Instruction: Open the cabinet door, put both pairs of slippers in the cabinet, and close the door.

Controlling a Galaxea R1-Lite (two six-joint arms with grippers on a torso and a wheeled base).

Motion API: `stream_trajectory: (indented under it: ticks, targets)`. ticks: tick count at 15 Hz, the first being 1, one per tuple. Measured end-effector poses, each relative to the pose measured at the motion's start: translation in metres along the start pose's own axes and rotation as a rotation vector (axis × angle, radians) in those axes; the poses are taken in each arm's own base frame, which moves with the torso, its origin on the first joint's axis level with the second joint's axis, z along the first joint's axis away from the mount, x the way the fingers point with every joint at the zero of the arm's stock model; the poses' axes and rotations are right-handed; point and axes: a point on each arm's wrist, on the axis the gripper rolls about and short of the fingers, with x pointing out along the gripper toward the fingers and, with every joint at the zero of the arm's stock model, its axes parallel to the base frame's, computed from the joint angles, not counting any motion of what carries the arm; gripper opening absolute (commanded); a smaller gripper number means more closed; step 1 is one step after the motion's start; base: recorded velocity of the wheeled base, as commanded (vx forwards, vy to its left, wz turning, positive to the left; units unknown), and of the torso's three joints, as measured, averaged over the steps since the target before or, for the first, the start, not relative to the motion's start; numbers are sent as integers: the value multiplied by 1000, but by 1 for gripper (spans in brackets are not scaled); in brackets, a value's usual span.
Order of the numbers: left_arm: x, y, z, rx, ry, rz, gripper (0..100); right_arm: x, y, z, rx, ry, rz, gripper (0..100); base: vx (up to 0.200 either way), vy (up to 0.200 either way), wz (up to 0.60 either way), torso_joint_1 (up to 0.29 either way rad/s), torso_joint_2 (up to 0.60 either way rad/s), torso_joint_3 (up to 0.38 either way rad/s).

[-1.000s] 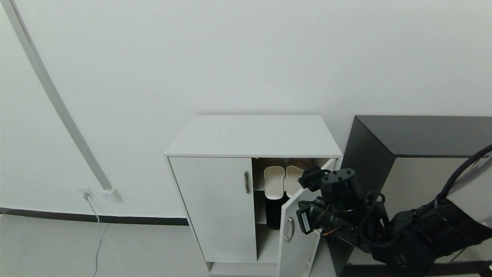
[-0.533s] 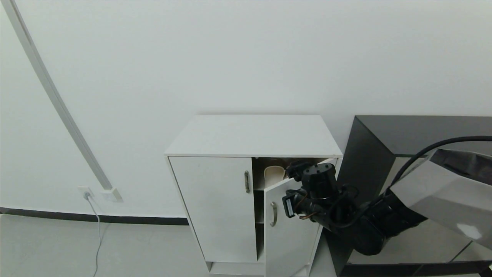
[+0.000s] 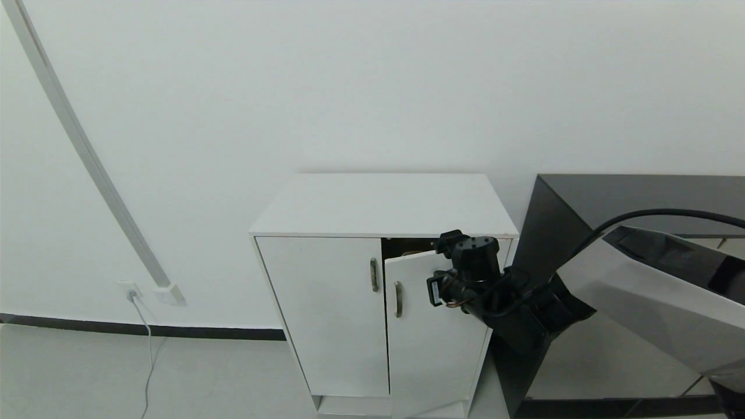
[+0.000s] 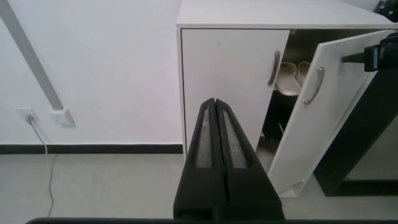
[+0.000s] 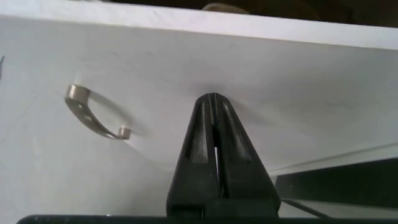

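Door-closing looks in hand: the right gripper (image 5: pixel 214 98), fingers clenched on nothing, meets the ajar cabinet door (image 3: pixel 430 326) right of its handle (image 3: pixel 398 299), slippers (image 4: pixel 290 76) shelved beyond, so the next move should be a steady forward push.

White cabinet (image 3: pixel 384 203), silver-grey handles (image 3: pixel 373 274), cream slippers (image 4: pixel 288 76) — and a glossy black sideboard (image 3: pixel 634 201).

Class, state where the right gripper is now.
Head view: the right gripper rests against the upper front of the partly open right cabinet door, right of its handle, just below the cabinet top.
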Motion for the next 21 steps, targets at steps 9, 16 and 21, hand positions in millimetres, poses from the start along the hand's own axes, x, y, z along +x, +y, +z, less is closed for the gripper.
stream_trajectory:
  ticks: [9,16,21]
  targets:
    - [0,0,0,0,0,0,0,27,-16,5,5,-36,-42,0,0,0,0,0,0,0]
    - [0,0,0,0,0,0,0,35,-23,7,11,-39,-59,0,0,0,0,0,0,0]
    - [0,0,0,0,0,0,0,36,-24,7,13,-41,-61,0,0,0,0,0,0,0]
